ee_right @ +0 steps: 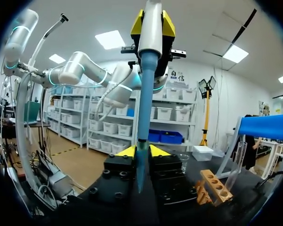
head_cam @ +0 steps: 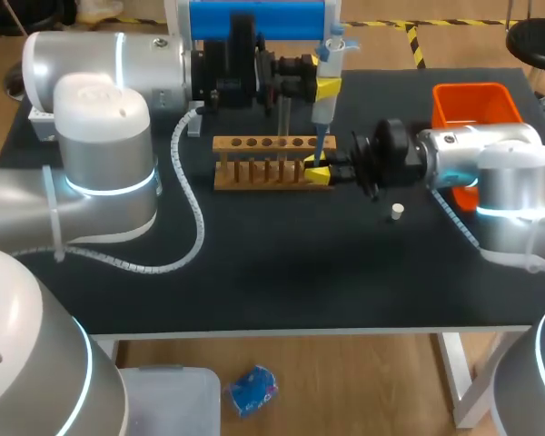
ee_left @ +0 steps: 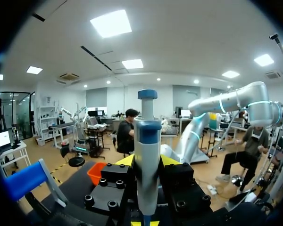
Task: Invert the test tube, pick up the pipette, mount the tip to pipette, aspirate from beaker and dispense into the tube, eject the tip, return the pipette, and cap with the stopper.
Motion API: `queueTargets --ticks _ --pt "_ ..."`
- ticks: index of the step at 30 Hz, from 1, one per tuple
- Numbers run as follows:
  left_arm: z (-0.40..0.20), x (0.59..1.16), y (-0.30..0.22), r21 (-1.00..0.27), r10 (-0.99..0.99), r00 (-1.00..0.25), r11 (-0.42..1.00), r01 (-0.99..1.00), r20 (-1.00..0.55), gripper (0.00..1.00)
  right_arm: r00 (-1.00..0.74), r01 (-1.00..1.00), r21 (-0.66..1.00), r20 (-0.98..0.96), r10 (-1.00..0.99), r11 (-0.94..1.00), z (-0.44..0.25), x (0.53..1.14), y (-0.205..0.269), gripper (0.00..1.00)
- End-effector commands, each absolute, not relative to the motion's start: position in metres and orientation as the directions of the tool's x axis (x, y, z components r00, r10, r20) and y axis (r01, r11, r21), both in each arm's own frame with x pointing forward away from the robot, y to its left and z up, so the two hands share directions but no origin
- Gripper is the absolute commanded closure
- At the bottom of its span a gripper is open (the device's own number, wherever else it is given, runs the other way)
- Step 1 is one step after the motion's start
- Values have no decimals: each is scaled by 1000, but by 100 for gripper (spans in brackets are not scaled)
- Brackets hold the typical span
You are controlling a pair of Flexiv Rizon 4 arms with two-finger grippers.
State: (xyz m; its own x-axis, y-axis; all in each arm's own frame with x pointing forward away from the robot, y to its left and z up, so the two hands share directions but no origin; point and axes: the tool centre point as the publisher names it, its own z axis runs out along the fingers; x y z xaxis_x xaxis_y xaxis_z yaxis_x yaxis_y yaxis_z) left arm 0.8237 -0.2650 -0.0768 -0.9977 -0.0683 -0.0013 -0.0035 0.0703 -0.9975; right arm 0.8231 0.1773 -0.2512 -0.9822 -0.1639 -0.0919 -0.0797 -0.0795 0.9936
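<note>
My left pincer [head_cam: 327, 88] is clamped on the pipette [head_cam: 324, 113]; the pipette stands upright, long axis vertical, plunger uppermost. Its narrow blue lower end points straight down into my right pincer [head_cam: 318, 173], which sits directly beneath it at the right end of the rack [head_cam: 254, 143]. I cannot tell whether the right pincer is closed on anything, and I cannot make out a test tube there. The coming move is judged to run sideways, to the left; the left arm carries it, and any sideways offset between the two pincers risks a miss. The stopper [head_cam: 397, 212] lies on the table near the right arm, which is the nearer arm for capping.
</note>
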Motion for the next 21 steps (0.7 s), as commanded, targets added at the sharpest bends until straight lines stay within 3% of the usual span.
queueTargets --ticks 1,10,21 --pt "-80 824 -265 -998 -67 -998 63 -1 -3 100 -983 -67 998 -70 -173 -20 -249 821 174 0" --pt "-80 824 -265 -998 -67 -998 63 -1 -3 100 -987 -25 995 -9 -160 97 -256 813 163 0" --pt "-66 818 -198 -999 -239 -970 46 24 -35 100 -985 4 986 33 -167 166 -263 806 155 0"
